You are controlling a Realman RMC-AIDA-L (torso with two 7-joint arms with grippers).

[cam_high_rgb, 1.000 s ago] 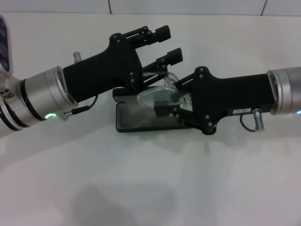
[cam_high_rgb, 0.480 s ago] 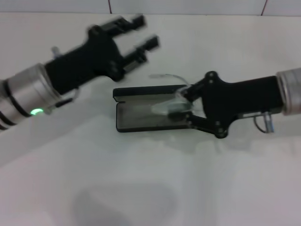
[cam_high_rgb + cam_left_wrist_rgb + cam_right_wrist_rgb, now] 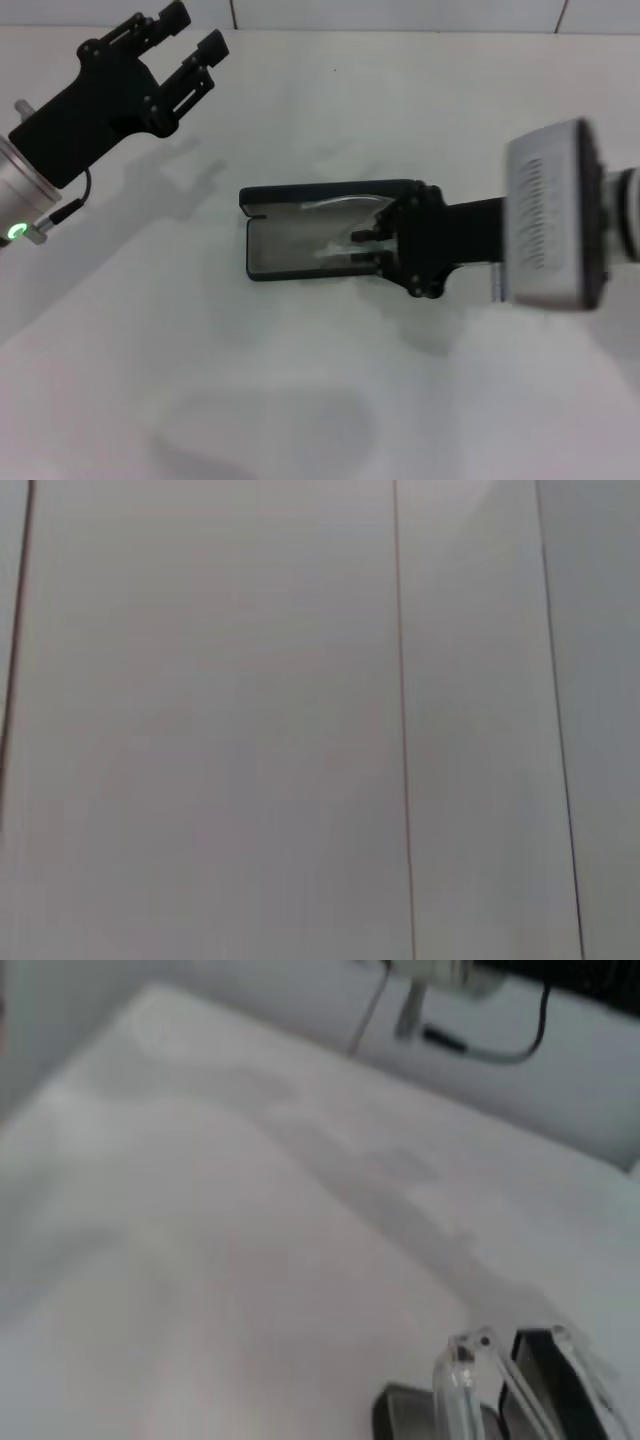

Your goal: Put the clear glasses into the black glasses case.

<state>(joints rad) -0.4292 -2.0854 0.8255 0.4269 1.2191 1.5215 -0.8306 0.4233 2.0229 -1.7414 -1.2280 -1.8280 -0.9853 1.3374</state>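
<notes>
The black glasses case (image 3: 285,247) lies open in the middle of the white table, grey lining up, lid folded toward the far side. The clear glasses (image 3: 334,250) are held over its right half, one clear arm (image 3: 335,204) along the lid. My right gripper (image 3: 360,250) reaches in from the right and is shut on the glasses' right end, low over the case. The right wrist view shows the glasses (image 3: 462,1385) close up beside a dark edge of the case (image 3: 400,1415). My left gripper (image 3: 197,28) is open at the far left, well away from the case.
The white table (image 3: 300,380) spreads around the case. A tiled wall (image 3: 400,12) rises at its far edge, and the left wrist view shows only those tiles (image 3: 300,720). The left arm's cable (image 3: 480,1050) hangs far off in the right wrist view.
My left gripper has drawn back to the far left, off the case. The right gripper has turned its wrist and is lowering the glasses toward the case.
</notes>
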